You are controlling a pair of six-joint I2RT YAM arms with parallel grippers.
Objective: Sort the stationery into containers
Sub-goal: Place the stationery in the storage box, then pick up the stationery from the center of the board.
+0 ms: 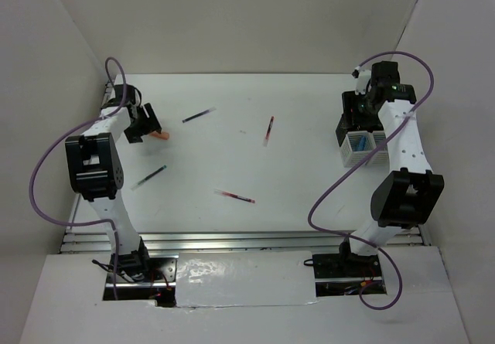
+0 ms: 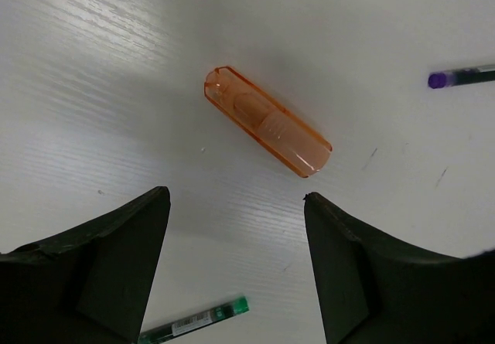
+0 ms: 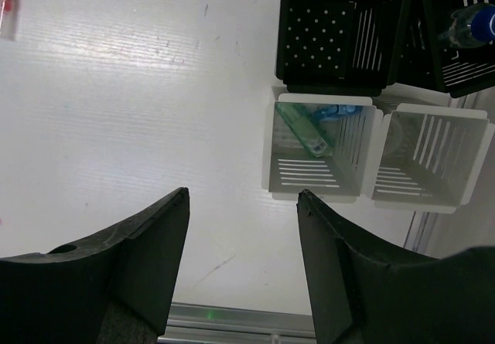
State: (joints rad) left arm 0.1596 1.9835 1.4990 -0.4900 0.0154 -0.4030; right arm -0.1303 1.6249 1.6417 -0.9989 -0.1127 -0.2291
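**Operator:** Left gripper (image 2: 234, 197) hangs with its black fingers spread wide and nothing between them. Right gripper (image 3: 241, 193) is parted the same way, empty, just beside the bins.

**Desk:** What do you count loose on the white table (image 1: 232, 158)?

**Operator:** From overhead I count four thin pens. Nearest me is a red pen (image 1: 235, 196) around the middle, then a dark pen (image 1: 148, 176) to its left. Farther out lie a second red pen (image 1: 269, 130) and a second dark pen (image 1: 198, 115). One orange translucent plastic piece (image 2: 267, 122) lies flat just ahead of my left fingertips, not touching them. It is oblong, rounded at one end and cut square at the other.

**Desk:** Any writing?

**Operator:** My left wrist camera catches a green-ended pen (image 2: 197, 322) with a white label, but the print is too small to read.

**Desk:** And the containers?

**Operator:** They are clustered at the far right. Two white slatted square bins stand side by side. The left white bin (image 3: 309, 178) holds a pale green tube (image 3: 303, 127), tilted, with something blue next to it. The right white bin (image 3: 418, 185) I can see into well. Behind them I count at least two black bins. One is a black bin with a dotted floor (image 3: 321, 39), and a black slatted bin (image 3: 452, 77) holds a blue-capped clear bottle (image 3: 476, 25).
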